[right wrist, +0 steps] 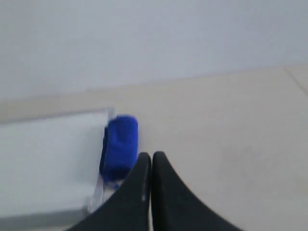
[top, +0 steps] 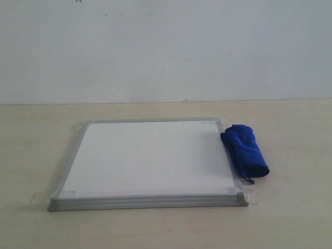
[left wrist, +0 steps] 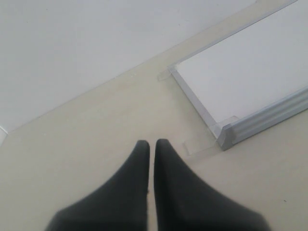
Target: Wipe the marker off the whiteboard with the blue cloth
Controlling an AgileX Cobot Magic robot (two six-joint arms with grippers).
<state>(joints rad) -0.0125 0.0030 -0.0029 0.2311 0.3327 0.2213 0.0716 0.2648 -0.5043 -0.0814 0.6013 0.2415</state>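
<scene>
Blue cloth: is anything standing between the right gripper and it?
Nothing visible does. The blue cloth lies at the whiteboard's edge, and only table surface shows between it and the shut right gripper.

The exterior camera faces the silver-framed rectangular whiteboard (top: pixel 150 158) from in front, angled downward. The left wrist camera sits low beside its near-left taped corner (left wrist: pixel 225 135). The right wrist camera (blurred) shares the board's right edge and the folded blue cloth (right wrist: pixel 120 144).
</scene>
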